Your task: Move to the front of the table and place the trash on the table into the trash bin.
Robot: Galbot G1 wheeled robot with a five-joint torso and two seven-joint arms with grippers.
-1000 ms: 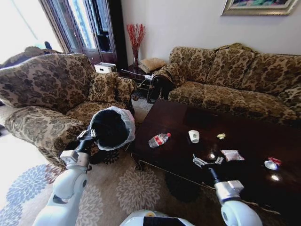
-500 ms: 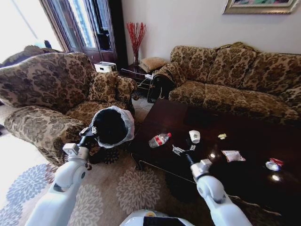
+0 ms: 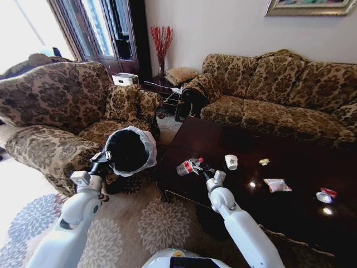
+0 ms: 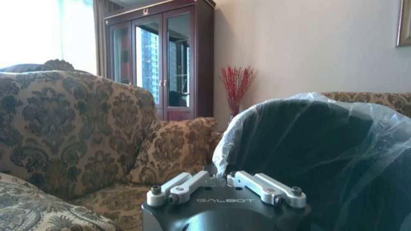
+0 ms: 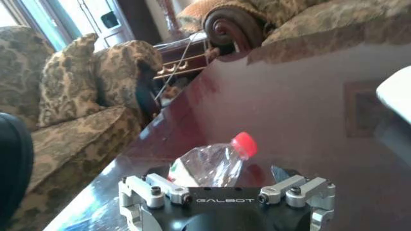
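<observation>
The trash bin (image 3: pixel 129 151) is black with a whitish bag over its rim. It hangs tilted off the table's left end, and my left gripper (image 3: pixel 104 162) is shut on its rim. In the left wrist view the fingers (image 4: pixel 186 185) pinch the bag edge of the trash bin (image 4: pixel 308 154). On the dark table (image 3: pixel 290 162) lies a clear bottle (image 3: pixel 186 167) with a red label. My right gripper (image 3: pixel 198 166) is open at the bottle. The bottle (image 5: pixel 211 166) lies between the fingers (image 5: pixel 151 191) of my right gripper (image 5: pixel 228 192). More trash includes a white cup (image 3: pixel 230 162), a wrapper (image 3: pixel 276 185) and a red-and-white bit (image 3: pixel 323 195).
A patterned armchair (image 3: pixel 56 111) stands left of the bin, and a long sofa (image 3: pixel 279 89) runs behind the table. A small yellowish scrap (image 3: pixel 263 162) lies near the cup. A floral rug (image 3: pixel 156 223) covers the floor before the table.
My right arm has swung left across the table, from the wrappers to the bottle. The left arm with the bin has barely shifted.
</observation>
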